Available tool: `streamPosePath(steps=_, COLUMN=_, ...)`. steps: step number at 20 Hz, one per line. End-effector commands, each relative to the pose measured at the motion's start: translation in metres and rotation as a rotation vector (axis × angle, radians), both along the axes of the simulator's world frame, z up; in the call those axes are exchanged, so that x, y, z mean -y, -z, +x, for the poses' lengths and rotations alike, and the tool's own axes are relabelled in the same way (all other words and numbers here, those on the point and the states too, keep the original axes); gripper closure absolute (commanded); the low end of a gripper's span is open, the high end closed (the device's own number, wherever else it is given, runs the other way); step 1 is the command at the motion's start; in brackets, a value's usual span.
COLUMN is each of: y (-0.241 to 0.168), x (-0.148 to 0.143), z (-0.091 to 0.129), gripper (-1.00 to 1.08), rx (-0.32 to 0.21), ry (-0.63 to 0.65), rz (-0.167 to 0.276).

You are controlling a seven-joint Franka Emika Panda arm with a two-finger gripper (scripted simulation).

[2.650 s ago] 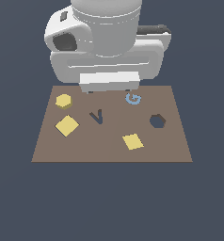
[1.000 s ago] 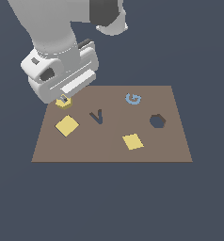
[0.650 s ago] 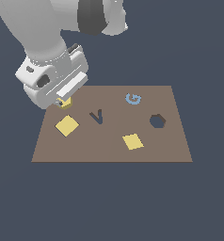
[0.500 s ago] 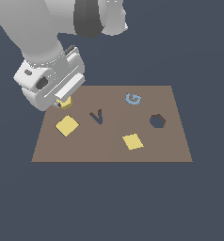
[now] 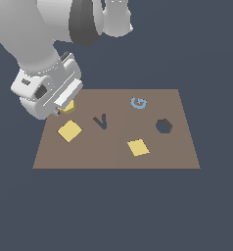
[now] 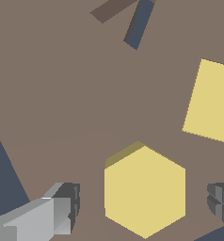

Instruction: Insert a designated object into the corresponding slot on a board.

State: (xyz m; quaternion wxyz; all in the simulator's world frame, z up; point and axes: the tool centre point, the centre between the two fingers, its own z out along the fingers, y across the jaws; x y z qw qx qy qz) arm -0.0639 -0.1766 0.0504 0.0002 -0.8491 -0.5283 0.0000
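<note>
The designated object, a thick yellow hexagonal block, lies on the brown board at its far corner on the exterior view's left. There only a sliver of the block shows under the hand. My gripper is open and straddles the block, one finger on each side with a gap to the block on both. The slot, a dark hexagonal recess, is empty toward the exterior view's right side of the board.
On the board lie a flat yellow square tile close to the block, another yellow tile near the front, a dark V-shaped recess in the middle and a blue G at the back.
The arm has swung from over the board's back middle to its far corner on the exterior view's left and come down around the yellow hexagon. The board's pieces have not moved.
</note>
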Motion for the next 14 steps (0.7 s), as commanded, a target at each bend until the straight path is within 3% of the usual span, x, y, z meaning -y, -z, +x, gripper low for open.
streamPosePath(steps=1, y=0.001, x=0.002, z=0.001, gripper=-0.92, rx=0.0, ry=-0.011, rz=0.0)
streamPosePath(steps=14, y=0.012, x=0.001, z=0.001, gripper=-0.92, rx=0.0, ry=-0.007, rz=0.0)
